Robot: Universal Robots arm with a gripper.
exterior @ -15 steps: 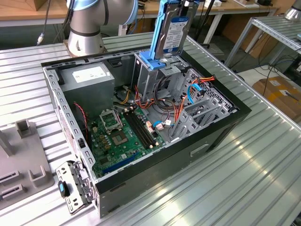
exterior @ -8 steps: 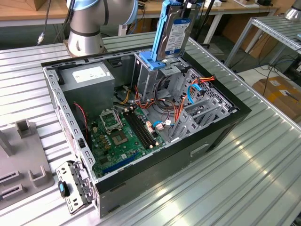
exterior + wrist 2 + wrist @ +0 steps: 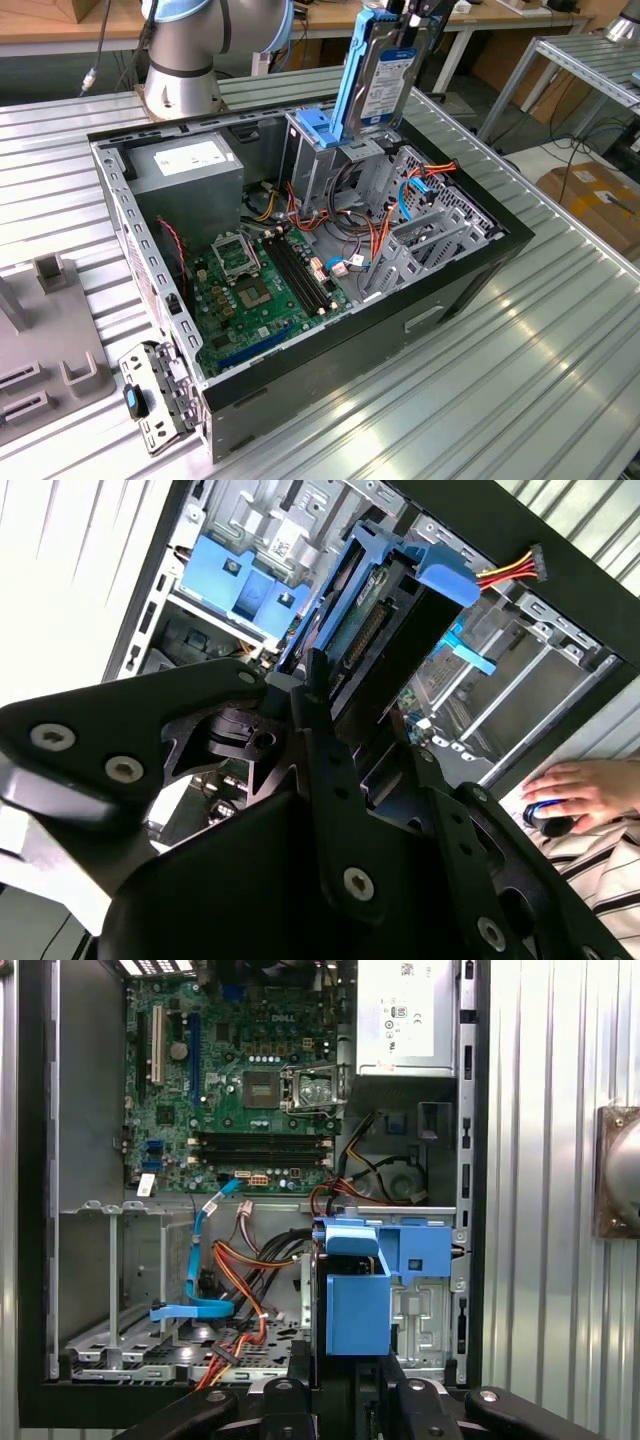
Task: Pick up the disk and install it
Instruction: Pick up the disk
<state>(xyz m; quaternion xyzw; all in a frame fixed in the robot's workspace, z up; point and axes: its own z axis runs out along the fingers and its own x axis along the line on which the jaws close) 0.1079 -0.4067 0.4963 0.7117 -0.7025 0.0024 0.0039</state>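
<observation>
The disk point(image 3: 383, 75), silver with a white-and-blue label and blue carrier rails, hangs upright above the drive cage point(image 3: 330, 165) at the back of the open computer case point(image 3: 440, 300). My gripper point(image 3: 412, 14) is shut on its upper end. In the second wrist view the black fingers point(image 3: 318, 715) clamp the disk point(image 3: 362, 630), whose connector edge points up toward the gripper. In the first wrist view the disk point(image 3: 357, 1300) appears end-on, just over the blue cage bracket point(image 3: 425, 1250), with my gripper point(image 3: 345, 1385) behind it.
Inside the case are a grey power-supply box point(image 3: 190, 165), the green motherboard point(image 3: 250, 290) and loose orange and blue cables point(image 3: 410, 195) beside the cage. The arm's base point(image 3: 185, 60) stands behind the case. A grey fixture point(image 3: 50, 345) sits at the exterior view's left. A person's hand point(image 3: 580, 785) rests nearby.
</observation>
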